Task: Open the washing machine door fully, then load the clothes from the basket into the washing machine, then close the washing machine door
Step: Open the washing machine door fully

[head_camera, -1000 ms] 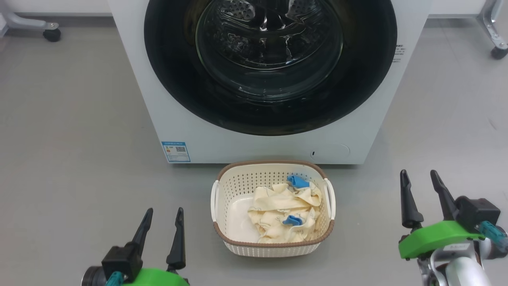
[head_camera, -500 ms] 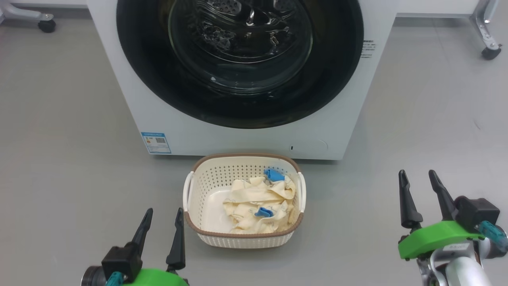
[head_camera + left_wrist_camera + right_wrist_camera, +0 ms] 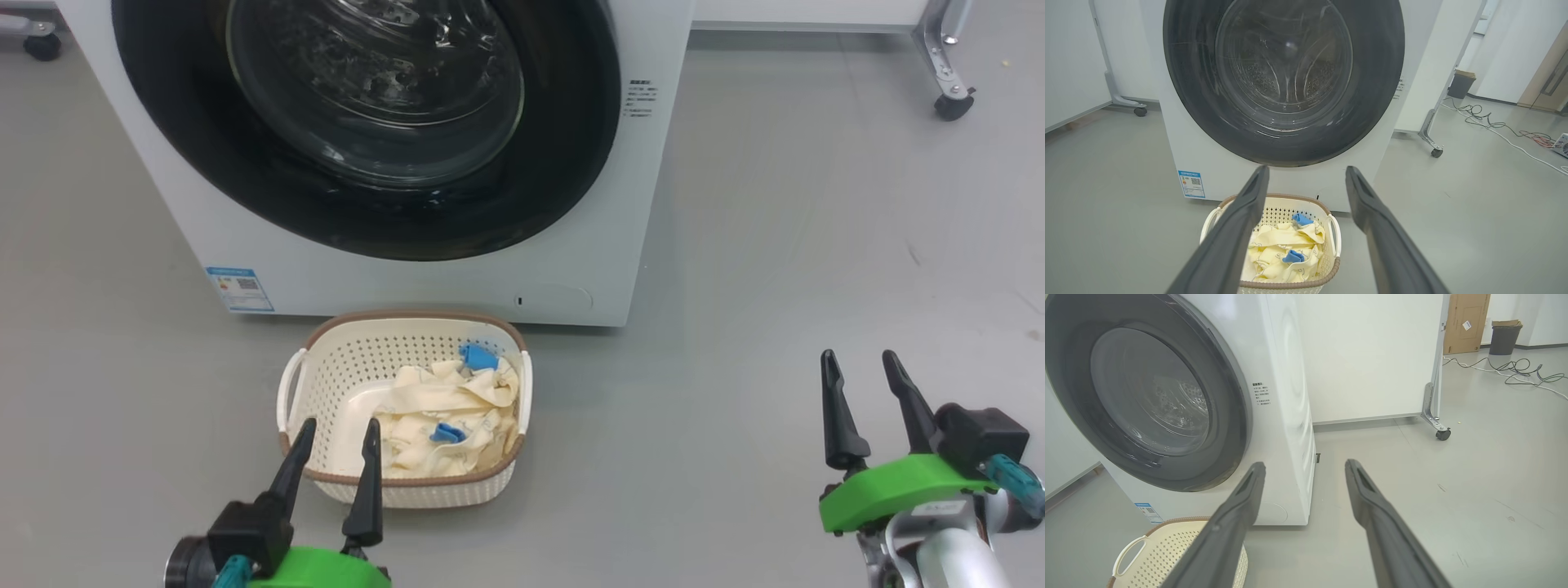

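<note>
The washing machine point(image 3: 408, 286) stands at the upper left of the head view, and its door point(image 3: 571, 163) sits flush against the front, glass bowl in the middle. On the floor right before it is the basket point(image 3: 326, 367), holding the cream-yellow clothes point(image 3: 424, 400) with blue cuffs. My left gripper point(image 3: 340, 425) is open, its tips over the basket's near rim in that view. My right gripper point(image 3: 859, 356) is open over bare floor, well to the right of the machine. The left wrist view faces the door point(image 3: 1284, 77) and the clothes point(image 3: 1274, 245). The right wrist view takes in the door point(image 3: 1147, 396) at an angle and the basket point(image 3: 1167, 547).
Grey floor spreads to the right of the machine. A wheeled frame leg with a caster point(image 3: 951, 106) stands at the far right, another caster point(image 3: 37, 45) at the far left. Cables point(image 3: 1494, 122) trail on the floor, near a bin point(image 3: 1504, 337) and a cardboard sheet point(image 3: 1466, 322).
The whole head picture has slid left, so the camera has moved rightward. Machine and basket keep their places relative to each other. Both grippers stay open and hold their places in the picture.
</note>
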`<state>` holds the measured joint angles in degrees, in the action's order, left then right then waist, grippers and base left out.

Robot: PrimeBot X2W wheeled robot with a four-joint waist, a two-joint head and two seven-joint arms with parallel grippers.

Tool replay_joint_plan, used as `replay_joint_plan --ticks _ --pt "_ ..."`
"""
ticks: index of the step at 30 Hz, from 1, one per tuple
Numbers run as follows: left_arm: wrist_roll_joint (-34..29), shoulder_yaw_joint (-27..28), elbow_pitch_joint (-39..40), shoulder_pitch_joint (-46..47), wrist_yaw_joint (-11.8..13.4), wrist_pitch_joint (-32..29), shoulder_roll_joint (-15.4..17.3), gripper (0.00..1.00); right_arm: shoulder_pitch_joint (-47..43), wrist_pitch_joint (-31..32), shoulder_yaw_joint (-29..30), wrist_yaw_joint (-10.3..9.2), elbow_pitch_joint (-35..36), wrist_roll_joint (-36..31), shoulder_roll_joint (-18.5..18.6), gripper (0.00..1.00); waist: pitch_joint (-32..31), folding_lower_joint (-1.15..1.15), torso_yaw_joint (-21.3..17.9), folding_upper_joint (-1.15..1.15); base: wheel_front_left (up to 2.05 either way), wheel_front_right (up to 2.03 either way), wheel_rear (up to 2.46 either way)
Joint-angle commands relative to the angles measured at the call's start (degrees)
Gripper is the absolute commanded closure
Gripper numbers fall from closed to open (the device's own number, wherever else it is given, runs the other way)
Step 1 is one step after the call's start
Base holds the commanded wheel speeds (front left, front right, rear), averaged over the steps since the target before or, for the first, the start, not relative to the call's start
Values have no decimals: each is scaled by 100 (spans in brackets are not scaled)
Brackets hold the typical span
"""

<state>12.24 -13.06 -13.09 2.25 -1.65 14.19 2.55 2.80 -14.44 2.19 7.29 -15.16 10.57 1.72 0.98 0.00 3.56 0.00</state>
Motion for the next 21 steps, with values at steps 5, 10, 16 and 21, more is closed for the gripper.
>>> replay_joint_plan --ticks 5,10,16,21 --pt "-174 249 344 235 61 81 32 0 311 -56 -127 20 178 31 116 0 13 0 1 0 97 97 -195" --pt "-198 257 339 220 35 81 32 0 302 -56 -150 20 193 56 116 0 -11 0 1 0 58 58 -116" --pt "-241 238 321 179 12 81 32 0 279 -56 -167 20 179 65 116 0 -63 0 9 0 16 16 -31" --pt "-257 256 334 158 -1 81 32 0 263 -56 -188 20 175 81 116 0 -94 0 13 0 0 0 0"
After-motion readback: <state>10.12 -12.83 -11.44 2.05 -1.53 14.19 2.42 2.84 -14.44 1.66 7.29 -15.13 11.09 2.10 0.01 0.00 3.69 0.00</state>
